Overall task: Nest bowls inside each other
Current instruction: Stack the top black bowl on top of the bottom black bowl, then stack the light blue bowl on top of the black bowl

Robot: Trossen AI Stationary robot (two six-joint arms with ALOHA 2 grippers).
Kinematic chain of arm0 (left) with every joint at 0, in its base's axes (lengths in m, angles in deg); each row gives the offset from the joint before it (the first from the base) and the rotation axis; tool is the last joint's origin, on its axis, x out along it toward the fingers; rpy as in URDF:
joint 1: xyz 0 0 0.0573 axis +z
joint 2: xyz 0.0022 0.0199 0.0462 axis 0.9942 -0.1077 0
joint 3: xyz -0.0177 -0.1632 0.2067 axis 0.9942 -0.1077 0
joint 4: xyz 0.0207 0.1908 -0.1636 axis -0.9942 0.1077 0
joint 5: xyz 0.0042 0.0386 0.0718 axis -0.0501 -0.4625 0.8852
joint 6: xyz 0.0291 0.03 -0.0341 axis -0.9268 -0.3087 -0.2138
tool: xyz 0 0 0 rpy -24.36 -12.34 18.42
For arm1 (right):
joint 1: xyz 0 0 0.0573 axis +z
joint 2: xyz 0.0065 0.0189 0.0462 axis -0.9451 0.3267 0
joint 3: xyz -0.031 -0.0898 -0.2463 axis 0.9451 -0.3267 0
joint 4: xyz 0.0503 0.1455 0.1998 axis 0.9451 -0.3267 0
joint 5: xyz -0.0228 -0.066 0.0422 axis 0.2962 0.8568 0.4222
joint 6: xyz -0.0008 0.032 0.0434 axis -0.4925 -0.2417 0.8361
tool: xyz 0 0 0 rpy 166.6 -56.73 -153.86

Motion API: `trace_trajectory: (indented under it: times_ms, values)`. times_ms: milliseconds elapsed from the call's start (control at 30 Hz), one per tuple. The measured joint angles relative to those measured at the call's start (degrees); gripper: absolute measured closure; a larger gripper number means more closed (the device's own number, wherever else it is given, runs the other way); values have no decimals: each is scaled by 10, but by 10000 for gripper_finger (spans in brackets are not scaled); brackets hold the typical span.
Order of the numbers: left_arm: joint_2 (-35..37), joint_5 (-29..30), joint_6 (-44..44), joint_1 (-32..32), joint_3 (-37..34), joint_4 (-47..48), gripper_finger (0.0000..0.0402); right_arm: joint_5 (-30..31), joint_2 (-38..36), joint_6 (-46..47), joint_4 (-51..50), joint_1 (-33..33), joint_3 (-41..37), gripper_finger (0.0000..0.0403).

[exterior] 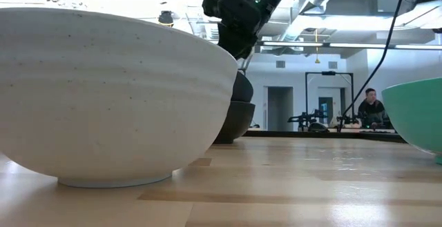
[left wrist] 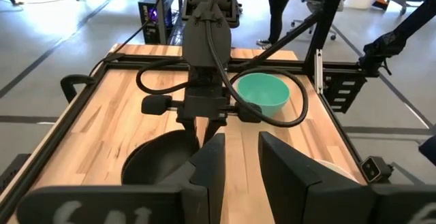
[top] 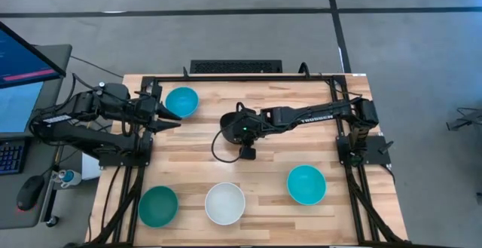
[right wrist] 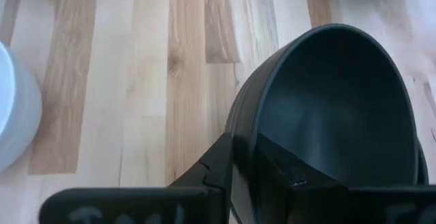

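Two black bowls sit at the table's middle. The upper black bowl (exterior: 243,87) lies tilted in the lower black bowl (exterior: 235,123), and my right gripper (right wrist: 245,146) is shut on the upper one's rim. The gripper hides most of the black pair (top: 219,136) from above. One cyan bowl (top: 181,102) stands near the far left, and my left gripper (top: 172,120) hovers open just beside it, touching nothing. Along the near edge stand a teal bowl (top: 158,206), a white bowl (top: 225,203) and a second cyan bowl (top: 306,185). My right gripper pinches the upper black bowl's rim (right wrist: 240,125). One finger (right wrist: 286,173) is inside the bowl and the other finger (right wrist: 218,163) is outside its wall. It comes slanting down from above. The bowl sits tilted, its lower part inside the other black bowl.
Bare wood lies between the black bowls and the near row. A black frame (top: 331,78) runs around the table's edges. A monitor (top: 22,59) and a mouse stand off the table's left side. A person (exterior: 371,106) sits far back in the room.
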Motion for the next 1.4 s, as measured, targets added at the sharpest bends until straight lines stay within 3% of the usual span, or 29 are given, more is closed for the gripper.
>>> trace_trajectory:
  times_ms: [367, 900, 1100, 1400]
  values:
    - [0, 1, 1, 0, 0, -1, 322, 0, 21, 10, -4, 0, -24, 331]
    - [0, 23, 3, 0, 0, 4, 322, 0, 31, 10, -49, -21, 46, 331]
    - [0, 24, 12, 0, 0, 8, 322, -11, 27, 27, -134, -18, 45, 331]
    - [0, 24, 13, 0, 0, 9, 322, -29, -47, 26, -224, 28, 46, 331]
